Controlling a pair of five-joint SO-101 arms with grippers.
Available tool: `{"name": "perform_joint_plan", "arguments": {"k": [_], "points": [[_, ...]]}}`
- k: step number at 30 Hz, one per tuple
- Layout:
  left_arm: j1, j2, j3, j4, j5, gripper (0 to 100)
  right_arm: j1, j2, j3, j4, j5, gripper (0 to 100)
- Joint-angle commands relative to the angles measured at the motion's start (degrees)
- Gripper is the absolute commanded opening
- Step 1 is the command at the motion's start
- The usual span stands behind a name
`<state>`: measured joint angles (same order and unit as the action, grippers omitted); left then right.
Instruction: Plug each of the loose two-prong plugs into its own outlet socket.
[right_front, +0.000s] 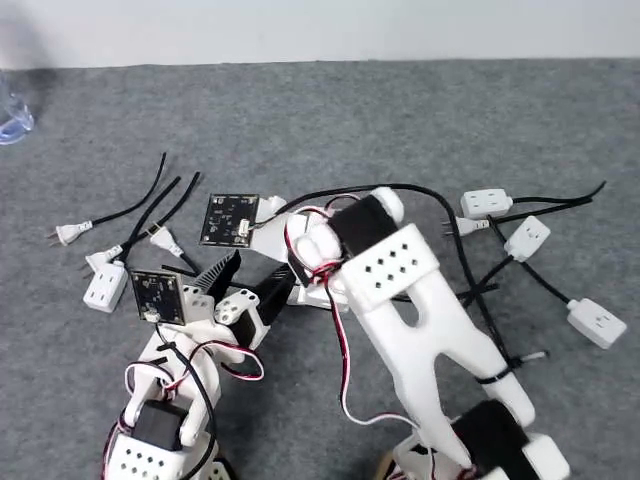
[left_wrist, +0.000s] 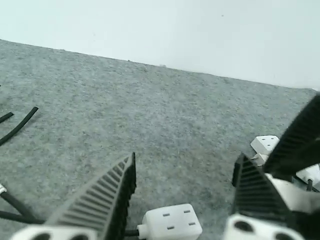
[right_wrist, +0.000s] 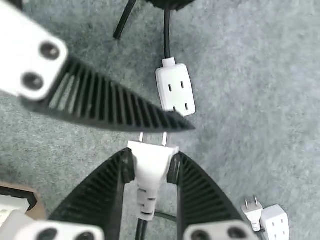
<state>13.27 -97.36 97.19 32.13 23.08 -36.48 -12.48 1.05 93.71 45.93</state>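
Note:
My right gripper is shut on a white two-prong plug, whose prongs point toward a white outlet socket a short way ahead on the carpet. One black finger of the left gripper crosses between plug and socket. My left gripper stands open well above the carpet, with a white outlet socket seen between its fingers, untouched. In the high view both grippers meet near the table's middle, the left gripper beside the right arm's wrist.
Loose plugs and a socket lie at the left with black cords. Three sockets and a plug lie at the right, one of their cords running toward the right arm. The far carpet is open.

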Motion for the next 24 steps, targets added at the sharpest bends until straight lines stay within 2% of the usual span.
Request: {"name": "perform_joint_plan", "arguments": {"k": [1, 10, 18, 24], "points": [[-0.44, 0.35, -0.31, -1.32, 0.0, 29, -0.48, -4.44, -3.25, 0.75, -0.7, 0.8], [-0.44, 0.35, -0.31, -1.32, 0.0, 29, -0.57, -6.81, -3.25, 0.13, -1.85, 0.8], [-0.44, 0.35, -0.31, -1.23, 0.0, 29, -5.32, -8.22, -4.66, -0.48, -4.4, 0.8], [-0.44, 0.35, -0.31, -0.18, -0.09, 29, -5.85, -8.04, -5.27, -0.57, -5.1, 0.8]]}}
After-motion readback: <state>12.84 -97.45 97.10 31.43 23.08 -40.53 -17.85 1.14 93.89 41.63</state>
